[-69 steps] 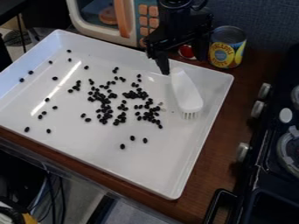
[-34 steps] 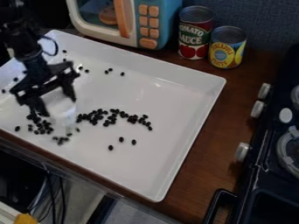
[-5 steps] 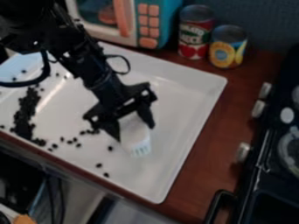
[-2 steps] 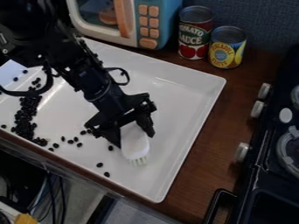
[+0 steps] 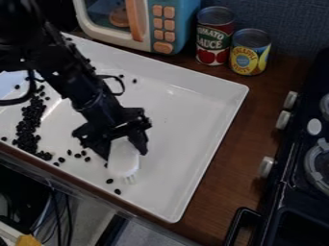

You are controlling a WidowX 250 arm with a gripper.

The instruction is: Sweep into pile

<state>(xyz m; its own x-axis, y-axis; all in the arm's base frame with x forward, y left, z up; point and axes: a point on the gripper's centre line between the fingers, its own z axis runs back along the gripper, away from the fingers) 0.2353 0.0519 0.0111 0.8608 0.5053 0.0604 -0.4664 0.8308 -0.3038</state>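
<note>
In the camera view, the main pile of black beans (image 5: pixel 27 127) lies toward the left side of the picture from the gripper (image 5: pixel 123 153), along the left part of the white tray (image 5: pixel 193 117). The white brush (image 5: pixel 123 165) is below the gripper, on the tray's near part, its long axis running from the fingers down the picture and slightly right to the bristles (image 5: pixel 130 179). Two stray beans (image 5: pixel 109 181) lie just left of and below the bristles, and a looser string of beans (image 5: pixel 78 155) sits between the brush and the pile. The coming stroke, I judge, turns on that: it should run leftward, across the brush's long axis, with the bristles first placed on the right-hand side of the strays. Too high a path would likely pass over the lower bean.

The gripper is parted by about the brush's width, one finger on each side of the handle, and it has hold of the brush. Whether the bristles press on the tray, I cannot tell. The one arm does all the work here.
</note>
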